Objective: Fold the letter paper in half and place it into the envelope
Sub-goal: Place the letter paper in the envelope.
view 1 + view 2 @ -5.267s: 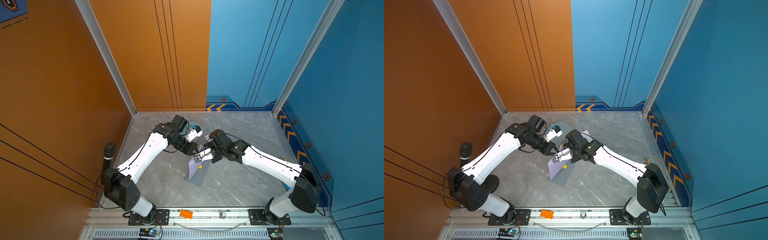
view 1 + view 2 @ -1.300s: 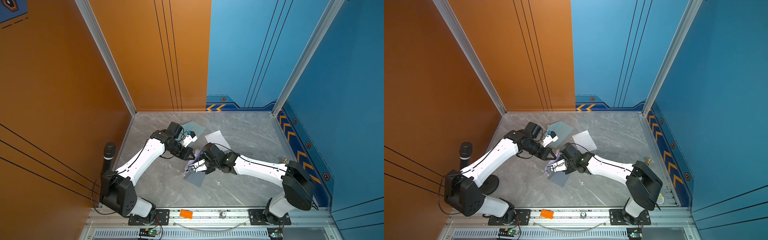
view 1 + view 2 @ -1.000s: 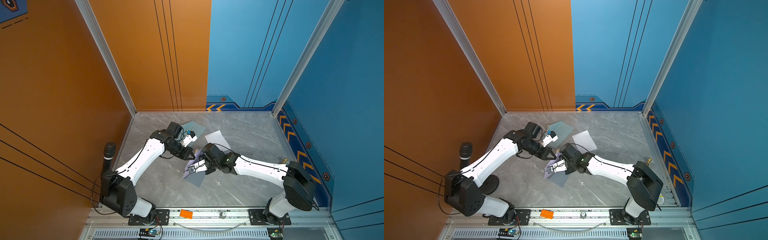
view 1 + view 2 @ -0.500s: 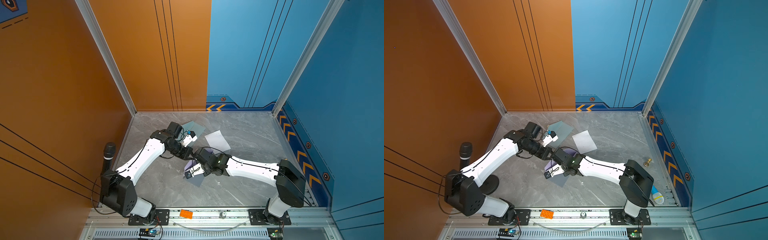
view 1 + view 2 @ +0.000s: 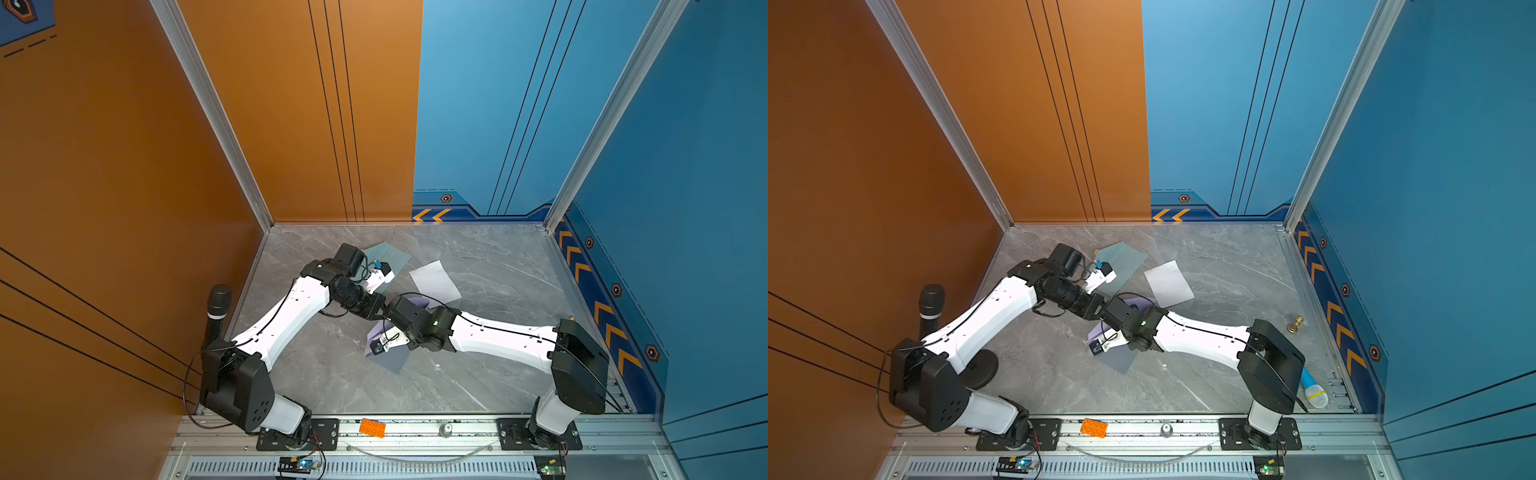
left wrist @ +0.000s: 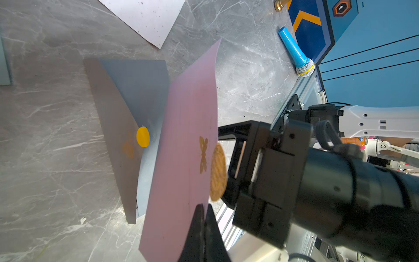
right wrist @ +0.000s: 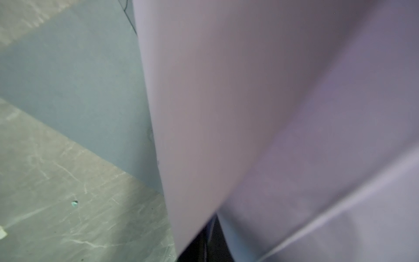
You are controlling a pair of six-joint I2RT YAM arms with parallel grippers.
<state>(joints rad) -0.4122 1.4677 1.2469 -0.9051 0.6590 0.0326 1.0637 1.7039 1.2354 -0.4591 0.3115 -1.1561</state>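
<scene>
Two grippers meet mid-table. Left gripper (image 6: 204, 217) is pinched tight on one edge of the lavender envelope (image 6: 186, 136), holding it lifted off the table (image 5: 498, 270); a gold butterfly and round gold seal sit near its edge. Right gripper (image 6: 234, 158) is just behind that sheet with its tips hidden, so I can't tell if the jaws grip or stand apart; its wrist view is mostly blurred lavender. Under the envelope a grey-blue folded piece (image 6: 136, 90) with a yellow dot lies on the marble, one half raised. White letter paper (image 5: 434, 280) lies flat farther back, apart from both grippers, near a teal-grey sheet (image 5: 392, 255).
</scene>
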